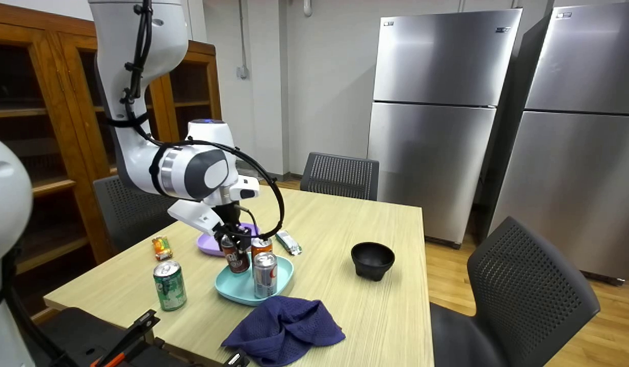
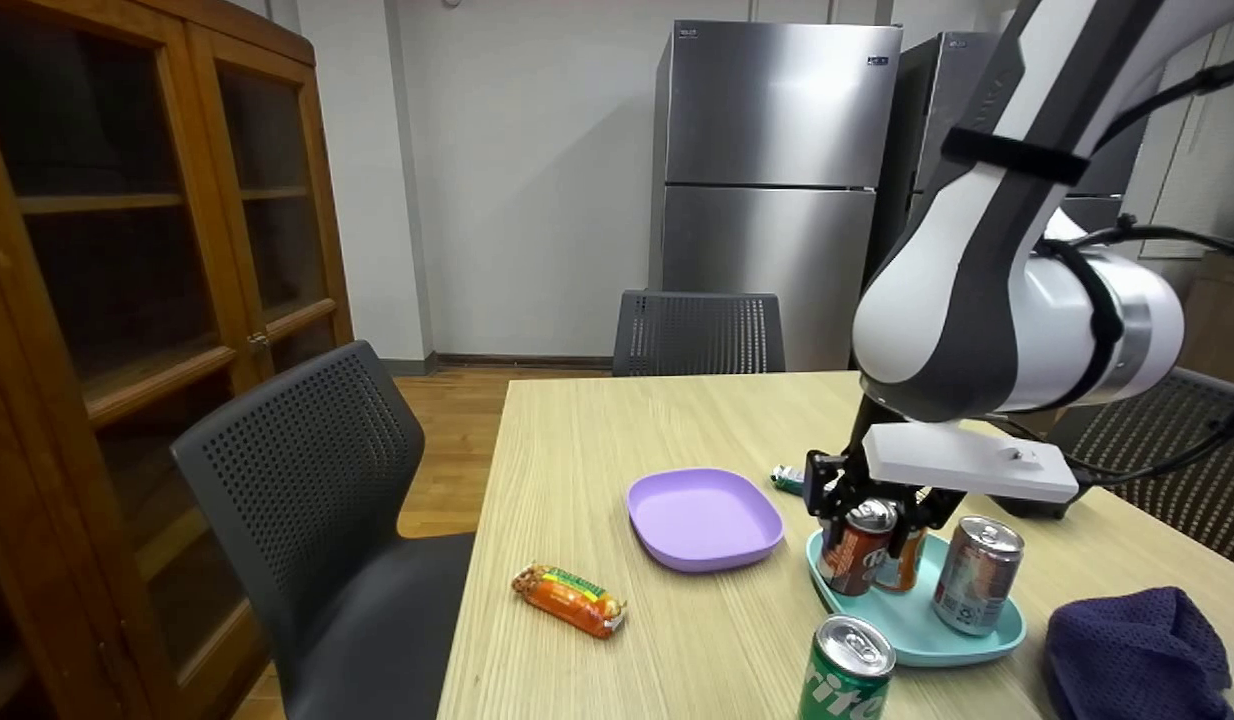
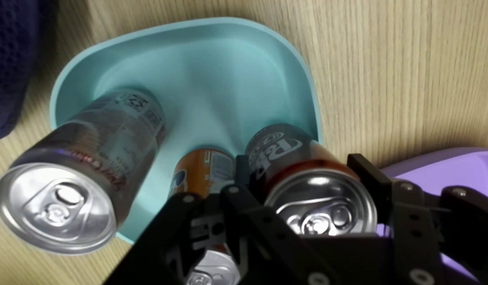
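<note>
While jaws pinch dark-red cylindrical metal can (image 3: 289, 154), silver cylindrical metal can (image 3: 95, 152) stands nearby on rounded turquoise plastic tray (image 3: 204, 75).

I work over a pale wood-grained table (image 1: 386, 219), with dark perforated-back chairs (image 2: 307, 470) standing around it on a honey-coloured wooden floor (image 1: 449, 260). Beyond it I see a light grey wall (image 1: 330, 46), where a thin conduit (image 1: 242, 35) runs down to a small box (image 1: 242, 72) and a slanting shadow (image 1: 352, 122) falls beside one of two tall steel refrigerators (image 1: 431, 163), whose upper doors (image 1: 447, 58) catch bright smears of light. Off to one side, behind a chair, I have a brown wooden cabinet (image 2: 172, 330) for company, its glass-paned doors (image 2: 262, 160) showing shelves (image 2: 102, 203) against a dim interior.
</note>
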